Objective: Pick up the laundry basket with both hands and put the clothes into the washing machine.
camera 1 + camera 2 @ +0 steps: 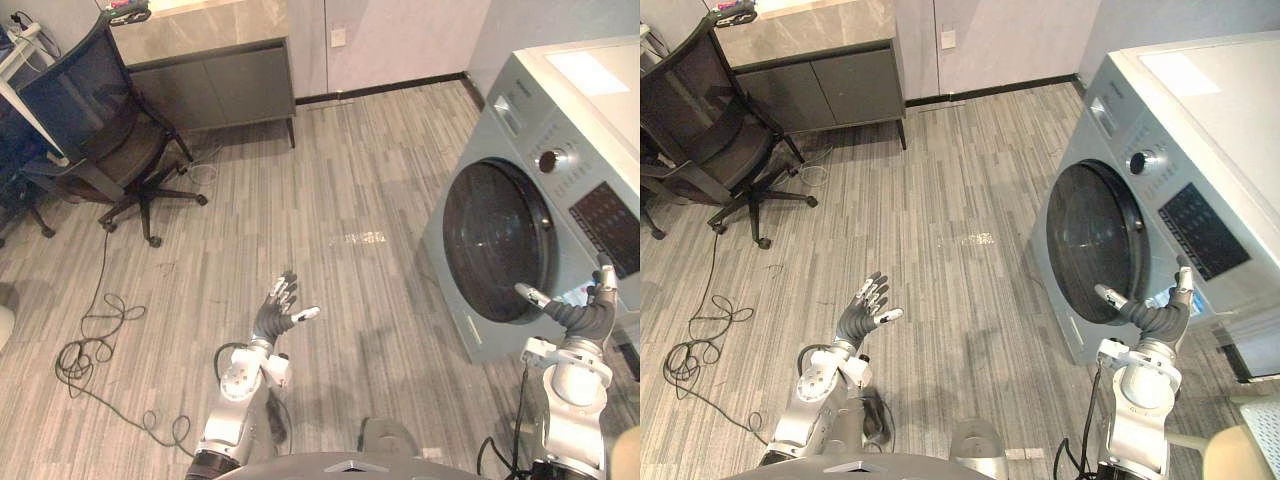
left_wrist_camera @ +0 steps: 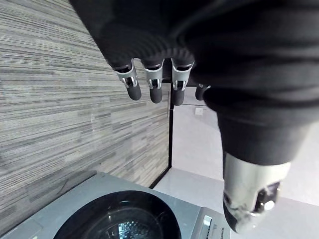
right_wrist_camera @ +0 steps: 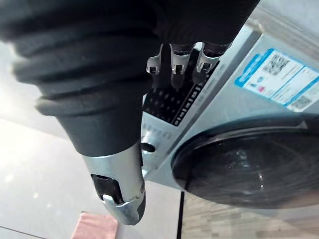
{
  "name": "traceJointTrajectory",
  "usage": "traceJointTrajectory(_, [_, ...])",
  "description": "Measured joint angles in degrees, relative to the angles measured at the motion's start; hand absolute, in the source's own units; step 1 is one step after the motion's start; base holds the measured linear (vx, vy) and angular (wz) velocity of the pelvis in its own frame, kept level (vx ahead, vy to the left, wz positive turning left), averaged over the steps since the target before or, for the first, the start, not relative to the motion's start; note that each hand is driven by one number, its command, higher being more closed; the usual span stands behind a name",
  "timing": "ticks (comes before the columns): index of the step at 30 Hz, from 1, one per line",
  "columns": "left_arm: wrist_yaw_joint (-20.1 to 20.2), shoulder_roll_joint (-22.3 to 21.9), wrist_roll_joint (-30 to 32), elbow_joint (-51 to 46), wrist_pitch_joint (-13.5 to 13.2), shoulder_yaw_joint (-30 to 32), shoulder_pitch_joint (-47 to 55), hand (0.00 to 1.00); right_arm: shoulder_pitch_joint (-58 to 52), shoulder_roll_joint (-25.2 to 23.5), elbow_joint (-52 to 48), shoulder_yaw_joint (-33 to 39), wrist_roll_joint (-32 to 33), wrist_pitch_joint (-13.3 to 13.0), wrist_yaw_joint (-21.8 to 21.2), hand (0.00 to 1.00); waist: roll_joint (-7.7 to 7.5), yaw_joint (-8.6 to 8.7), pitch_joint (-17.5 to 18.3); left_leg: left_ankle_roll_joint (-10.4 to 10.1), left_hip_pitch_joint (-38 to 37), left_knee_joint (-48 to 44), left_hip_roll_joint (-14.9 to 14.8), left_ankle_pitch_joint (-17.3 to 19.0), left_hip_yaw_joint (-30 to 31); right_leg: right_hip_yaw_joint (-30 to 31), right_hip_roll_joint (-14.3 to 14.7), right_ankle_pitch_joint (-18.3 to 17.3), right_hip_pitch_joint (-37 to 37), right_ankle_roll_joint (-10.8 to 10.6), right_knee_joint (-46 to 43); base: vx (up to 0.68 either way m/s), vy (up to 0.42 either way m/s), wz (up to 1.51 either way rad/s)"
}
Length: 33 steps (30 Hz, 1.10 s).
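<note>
I cannot tell where the laundry basket is, and I cannot see any clothes. Neither of my hands has it. The big grey front-loading washing machine point(image 1: 497, 135) stands on my right side, and its round dark glass door point(image 1: 495, 255) looks shut. My right hand point(image 1: 585, 318) is up in front of the machine, just beside the door. Its fingers are straight and spread, the thumb sticks out toward the glass, and it holds nothing. I cannot tell if it touches the machine. My left hand point(image 1: 270, 318) is raised over the grey striped wood floor point(image 1: 330, 180), well apart from the machine. It is open too, palm sideways, and empty. Farther off, a black office chair on wheels point(image 1: 100, 120) stands near a low grey cabinet with a pale stone top point(image 1: 215, 85) by the wall. So I think no step of the job is done yet. I need to find the basket, lift it with both hands, get the door open, and put the clothes inside.
</note>
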<state>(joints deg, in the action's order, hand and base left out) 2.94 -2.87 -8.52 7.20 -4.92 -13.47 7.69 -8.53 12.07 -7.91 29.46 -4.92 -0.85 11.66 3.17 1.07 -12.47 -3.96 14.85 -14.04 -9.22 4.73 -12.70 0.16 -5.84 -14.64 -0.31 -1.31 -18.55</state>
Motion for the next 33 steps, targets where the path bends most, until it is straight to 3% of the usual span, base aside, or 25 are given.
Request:
traceJointTrajectory(1, [0.0,0.0,0.4,-0.1,0.0,0.1,0.4,0.0,0.7,0.1,0.3,0.0,0.0,0.0,-0.3,0.0,0.55,-0.41,0.3,-0.2,-0.8,2.3,-0.1,-0.5,2.2,1.9,0.3,-1.4,0.2,-1.5,-0.1,0.25,0.38,-0.9])
traceJointTrajectory(2, [0.1,0.2,0.8,0.2,0.0,0.4,1.0,0.0,1.7,0.2,2.3,-0.6,0.0,-0.1,-0.9,0.0,0.04,-0.85,0.5,0.0,-0.7,0.3,0.1,-4.3,2.4,4.8,0.2,-3.3,0.3,-2.4,-0.7,0.26,0.398,-1.0])
traceJointTrajectory(3, [0.2,0.7,1.0,0.2,0.0,0.6,1.5,0.0,2.1,0.2,3.7,-1.4,0.0,-0.1,-1.2,0.0,-0.6,-0.94,0.9,1.4,-0.4,-2.1,0.6,-3.5,1.3,6.5,-0.4,-3.8,0.3,-3.0,-0.6,0.21,0.315,-0.93])
traceJointTrajectory(4, [0.4,1.7,1.5,0.2,0.0,1.3,2.2,0.0,2.1,0.4,5.8,-3.1,0.0,-0.1,-1.8,0.0,-2.53,-0.42,1.8,2.0,1.7,-6.6,1.2,0.4,-0.3,8.3,-2.1,-3.8,-0.2,-3.3,0.8,0.21,0.305,-0.61])
traceJointTrajectory(7, [0.4,4.8,2.0,0.3,0.0,2.6,2.3,0.0,6.0,3.4,13.9,-7.1,-3.0,-0.1,-3.8,0.0,-5.05,0.36,2.7,3.6,5.2,-14.7,1.8,7.7,-4.3,13.0,-4.8,-1.8,-2.1,-6.2,3.0,0.29,0.454,-0.73])
traceJointTrajectory(9, [0.4,5.7,2.1,0.3,0.0,4.4,1.9,0.0,14.7,8.1,24.8,-11.8,-5.7,0.2,-5.2,0.0,-4.53,0.3,2.6,6.4,5.2,-17.2,1.0,9.2,-8.4,15.3,-6.0,2.8,-4.6,-7.4,4.0,0.2,0.418,-1.34])
traceJointTrajectory(10, [0.2,6.3,2.1,0.3,0.0,5.2,1.1,0.0,20.7,10.0,30.5,-15.2,-6.8,0.6,-5.3,0.0,-3.82,-0.45,2.4,8.1,5.7,-18.3,0.4,7.9,-10.0,14.8,-6.5,7.2,-6.2,-8.3,6.3,0.11,0.339,-1.48])
traceJointTrajectory(13, [-0.5,7.3,2.0,0.2,-0.2,6.0,-2.5,0.0,29.7,12.3,38.0,-18.2,-8.6,0.9,-5.4,0.0,-1.53,-1.19,1.7,9.2,7.3,-17.6,-0.6,7.3,-11.0,9.5,-7.2,13.9,-10.1,-9.0,9.9,0.08,0.261,-0.94])
traceJointTrajectory(17, [-1.6,7.3,1.5,0.3,-0.2,5.9,-6.9,0.0,31.7,15.7,40.9,-17.9,-8.9,2.6,-5.2,0.0,-0.15,-0.75,-1.9,9.2,4.2,-17.2,-0.6,7.3,-11.0,0.1,-8.0,9.4,-13.3,-7.5,5.9,0.02,0.084,-0.18])
traceJointTrajectory(18, [-1.6,7.3,1.3,0.4,-0.2,5.8,-6.9,0.0,31.7,16.1,40.8,-17.9,-8.9,2.7,-5.2,0.0,-0.19,-0.58,-2.1,9.2,4.0,-17.5,-0.6,7.3,-11.0,-1.2,-8.3,9.9,-13.9,-6.8,5.1,-0.01,-0.061,0.06])
traceJointTrajectory(19, [-1.7,7.5,1.0,0.5,-0.2,5.4,-7.0,0.0,31.7,16.8,40.7,-17.9,-8.9,2.9,-5.1,0.0,-0.89,-0.47,-2.5,9.0,3.6,-18.3,-0.4,7.4,-11.0,-3.0,-8.4,15.0,-15.0,-6.1,4.8,0.02,-0.123,0.06])
traceJointTrajectory(20, [-1.7,7.3,0.9,0.8,-0.4,5.4,-7.2,0.0,32.0,17.4,40.4,-17.9,-8.9,3.1,-5.2,0.0,-1.2,-0.8,-2.9,7.6,3.3,-18.9,-0.6,8.2,-10.9,-4.1,-8.1,15.0,-15.3,-7.8,4.0,0.03,-0.149,-0.13])
traceJointTrajectory(24, [-1.5,6.0,0.8,4.5,-0.1,3.0,-5.7,0.0,32.1,17.2,38.7,-18.0,-8.6,3.5,-5.2,0.0,-0.91,-0.89,-2.9,4.5,3.6,-19.7,-5.7,8.7,-10.3,-4.4,-3.5,12.4,-16.4,-6.4,2.9,0.01,-0.229,-0.33])
traceJointTrajectory(27, [0.1,5.6,0.8,4.9,0.1,1.2,-2.0,0.0,24.0,15.1,30.1,-17.9,-8.3,2.9,-5.4,0.0,-2.15,-0.72,-3.9,3.8,-1.1,-24.2,-10.4,8.9,-9.0,-4.7,0.0,6.6,-13.3,-3.8,-3.9,0.01,-0.285,-0.17])
traceJointTrajectory(29, [1.0,5.5,0.9,5.2,0.7,0.8,-0.9,0.0,19.4,13.3,26.5,-17.8,-8.0,2.1,-5.5,0.0,-2.2,-0.78,-4.1,9.0,-0.5,-31.9,-15.2,6.6,-7.9,-5.5,3.0,4.4,-10.1,-1.6,-4.7,0.0,-0.221,-0.18])
traceJointTrajectory(30, [1.6,5.8,1.3,5.2,1.4,0.8,-0.8,0.0,16.5,12.5,24.3,-17.7,-7.8,1.7,-6.0,0.0,-2.63,-1.17,-4.4,13.5,0.0,-35.3,-17.6,3.7,-8.3,-5.4,4.5,3.8,-8.3,-1.0,-4.4,0.03,-0.225,-0.28])
traceJointTrajectory(31, [2.1,6.1,1.7,5.2,1.5,0.8,-0.8,0.0,14.3,11.7,22.3,-17.1,-7.9,1.3,-6.5,0.0,-2.95,-1.21,-4.5,13.7,0.2,-36.9,-18.2,1.6,-7.5,-4.8,5.3,3.6,-7.4,0.0,-3.9,0.06,-0.217,-0.31])
traceJointTrajectory(32, [2.4,6.0,2.1,5.3,1.5,0.8,-0.8,0.0,13.6,11.1,21.5,-16.3,-7.9,1.0,-6.6,0.0,-3.62,-1.06,-4.9,10.5,0.8,-36.6,-16.8,3.9,-6.4,-4.0,5.3,3.8,-7.3,0.5,-3.7,0.07,-0.114,-0.33])
traceJointTrajectory(33, [2.8,5.8,2.2,5.3,1.6,-0.2,-1.2,0.0,13.4,10.4,21.1,-15.7,-7.8,1.1,-6.8,0.0,-3.5,-0.7,-4.8,6.8,1.0,-33.9,-11.5,7.5,-4.2,-2.2,5.1,4.4,-8.3,1.5,-3.4,0.05,-0.021,-0.35])
